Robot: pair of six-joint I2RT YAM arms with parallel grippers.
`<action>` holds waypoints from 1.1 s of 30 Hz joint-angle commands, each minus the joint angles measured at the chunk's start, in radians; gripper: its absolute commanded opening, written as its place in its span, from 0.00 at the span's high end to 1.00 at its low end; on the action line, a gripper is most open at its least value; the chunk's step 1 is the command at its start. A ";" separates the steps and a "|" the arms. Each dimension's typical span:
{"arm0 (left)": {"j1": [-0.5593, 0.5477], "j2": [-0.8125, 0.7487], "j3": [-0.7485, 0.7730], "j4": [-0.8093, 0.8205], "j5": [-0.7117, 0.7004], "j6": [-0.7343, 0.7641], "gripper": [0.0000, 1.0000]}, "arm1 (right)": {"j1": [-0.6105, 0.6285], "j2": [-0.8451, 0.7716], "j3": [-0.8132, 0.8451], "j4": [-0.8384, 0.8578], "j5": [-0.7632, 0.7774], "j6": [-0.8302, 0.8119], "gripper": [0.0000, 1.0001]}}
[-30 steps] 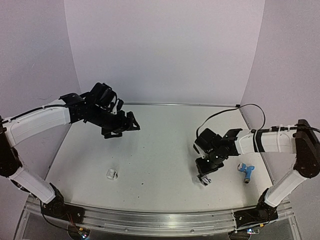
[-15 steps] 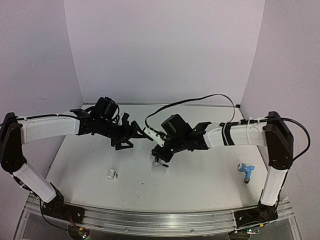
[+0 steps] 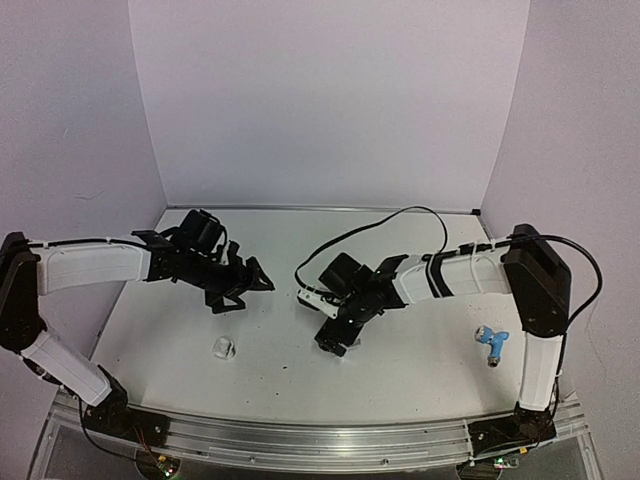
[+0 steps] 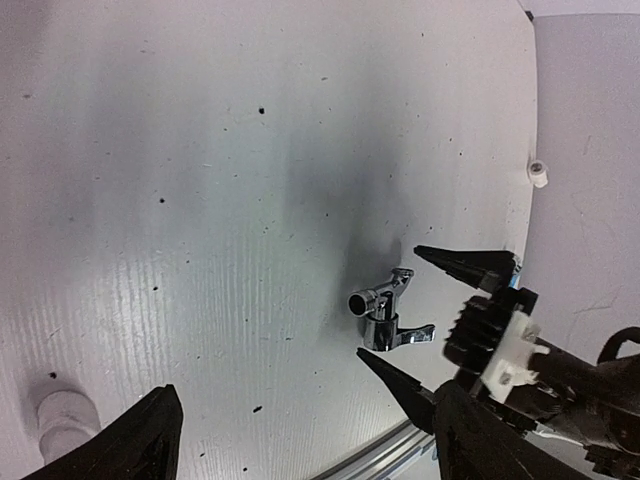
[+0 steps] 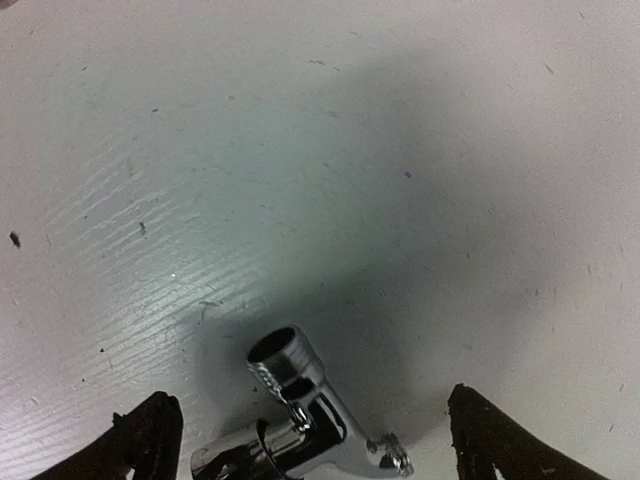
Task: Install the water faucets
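Lying on the table: the silver faucet (image 4: 385, 315) rests on its side on the white table (image 4: 200, 150), between the spread tips of your right gripper (image 5: 311, 393).
Blue faucet: the blue faucet (image 3: 492, 342) lies near the table's right edge, well apart from both grippers.
Top external view: you see both arms reaching toward the middle of the table and the blue faucet. Your right gripper covers most of the silver faucet here.
Left wrist view: this one shows the silver faucet plainly, with the right gripper's black fingers (image 4: 460, 265) pointing in on either side of it. A white fitting (image 4: 60, 420) sits at the lower left corner.
Right wrist view: you look down on the silver faucet's threaded open end. Its body is cut off by the bottom edge of the frame.
Right gripper: the jaws stand wide apart and clamp nothing. Bare table shows between each finger and the silver faucet in the wrist view, but you cannot tell from the left wrist view whether the nearer tip touches the lever.
Left gripper: your left gripper (image 4: 300, 395) hangs over the table to the left of the silver faucet, jaws wide apart and holding nothing.
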 commanded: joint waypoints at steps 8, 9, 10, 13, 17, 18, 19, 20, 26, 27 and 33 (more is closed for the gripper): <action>-0.093 0.258 0.208 0.101 0.092 0.068 0.17 | -0.110 -0.250 -0.139 -0.033 -0.278 0.849 0.04; -0.093 0.255 0.203 0.106 0.087 0.072 0.16 | -0.115 -0.240 -0.149 -0.026 -0.318 0.867 0.04; -0.093 0.250 0.199 0.107 0.083 0.072 0.16 | -0.126 -0.234 -0.173 -0.004 -0.352 0.890 0.04; -0.092 0.232 0.179 0.112 0.085 0.059 0.16 | -0.158 -0.225 -0.238 0.072 -0.422 0.937 0.08; -0.094 0.184 0.144 0.124 0.087 0.043 0.16 | -0.181 -0.183 -0.320 0.244 -0.552 1.000 0.31; -0.094 0.181 0.141 0.126 0.087 0.042 0.16 | -0.182 -0.176 -0.322 0.253 -0.557 1.001 0.34; -0.094 0.167 0.132 0.129 0.089 0.038 0.15 | -0.182 -0.170 -0.332 0.283 -0.565 1.010 0.40; -0.096 0.161 0.127 0.135 0.093 0.035 0.14 | -0.182 -0.172 -0.338 0.297 -0.557 1.012 0.44; -0.102 0.147 0.095 0.207 0.162 0.023 0.13 | -0.187 -0.124 -0.328 0.348 -0.538 0.993 0.66; -0.103 0.145 0.085 0.229 0.177 0.018 0.13 | -0.187 -0.119 -0.333 0.361 -0.531 0.997 0.73; -0.104 0.133 0.030 0.374 0.266 -0.013 0.13 | -0.186 -0.189 -0.353 0.407 -0.521 0.941 1.00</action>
